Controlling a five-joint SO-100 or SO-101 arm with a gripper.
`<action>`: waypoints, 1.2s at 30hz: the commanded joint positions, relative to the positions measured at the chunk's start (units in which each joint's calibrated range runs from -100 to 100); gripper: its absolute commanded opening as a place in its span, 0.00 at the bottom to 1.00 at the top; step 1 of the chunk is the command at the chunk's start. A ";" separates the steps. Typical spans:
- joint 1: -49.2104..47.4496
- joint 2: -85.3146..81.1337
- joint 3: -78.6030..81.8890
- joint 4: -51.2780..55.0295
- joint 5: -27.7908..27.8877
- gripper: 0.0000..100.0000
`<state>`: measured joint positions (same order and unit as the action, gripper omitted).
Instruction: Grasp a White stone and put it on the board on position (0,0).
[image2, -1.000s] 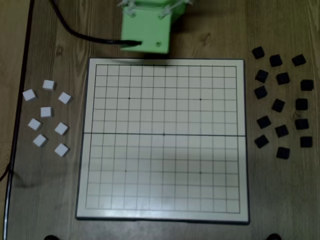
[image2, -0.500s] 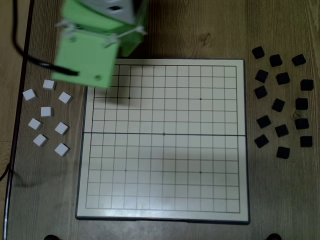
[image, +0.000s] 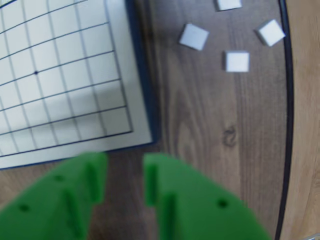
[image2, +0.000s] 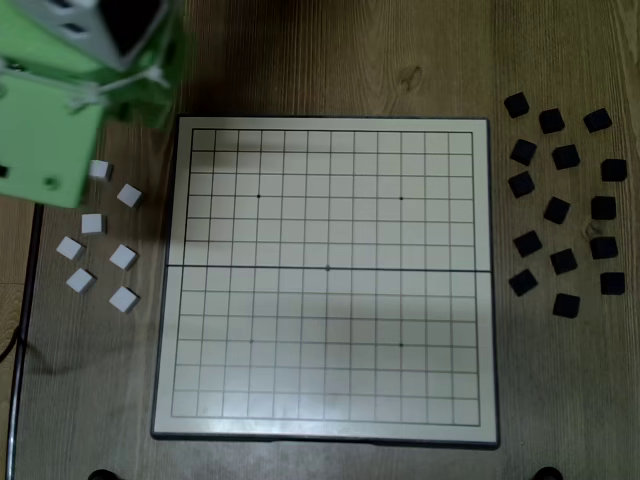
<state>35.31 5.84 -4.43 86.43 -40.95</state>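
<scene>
Wood-grain brown desk (image2: 560, 400) is carrying your cream gridded board (image2: 327, 280); your green plastic pincer (image: 125, 177) is hovering narrowly parted and empty, while small white square stones (image2: 102, 243) are lying just left of the board in the fixed view.

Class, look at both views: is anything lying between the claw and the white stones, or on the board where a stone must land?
Nothing visible. In the wrist view the open claw faces bare table up to the white stones. In the fixed view the board carries no stones; the black stones lie off its far side.
</scene>
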 joint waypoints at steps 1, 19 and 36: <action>2.88 0.73 -4.95 -1.56 2.59 0.07; 7.79 9.80 8.19 -17.52 5.42 0.11; 11.44 11.24 13.99 -25.38 6.64 0.14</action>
<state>46.20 18.08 10.42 62.08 -35.53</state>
